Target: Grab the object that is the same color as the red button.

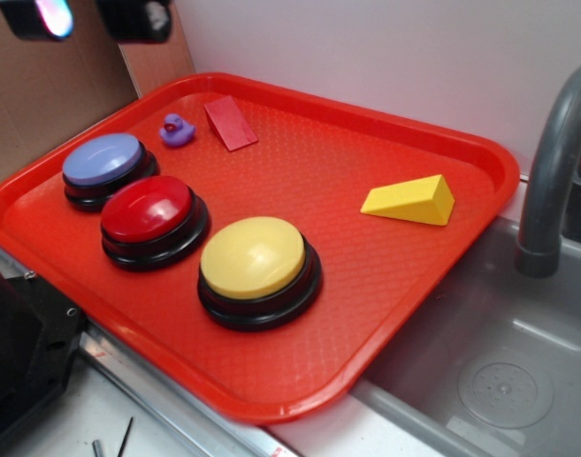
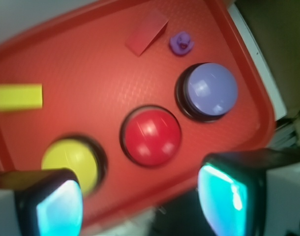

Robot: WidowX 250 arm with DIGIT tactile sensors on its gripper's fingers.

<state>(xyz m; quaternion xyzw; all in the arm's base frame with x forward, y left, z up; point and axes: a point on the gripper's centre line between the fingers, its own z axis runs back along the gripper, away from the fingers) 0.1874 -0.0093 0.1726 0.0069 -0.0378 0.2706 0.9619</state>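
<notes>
The object, a small flat red wedge point(image 1: 230, 123) point(image 2: 146, 33), lies at the far end of the red tray point(image 1: 319, 171) beside a purple duck point(image 1: 177, 129). The red button point(image 1: 148, 211) point(image 2: 151, 136), a glossy dome on a black base, sits in the middle of a row of three buttons near the tray's front left. My gripper point(image 1: 86, 17) point(image 2: 142, 206) hangs high above the tray's left side, well away from the wedge. It is open, and nothing lies between its glowing pads point(image 2: 59, 209).
A blue-purple button point(image 1: 104, 162) and a yellow button point(image 1: 253, 259) flank the red one. A yellow wedge point(image 1: 411, 201) lies at the tray's right. A grey sink point(image 1: 500, 371) with a faucet point(image 1: 552, 171) is to the right. A wall stands behind.
</notes>
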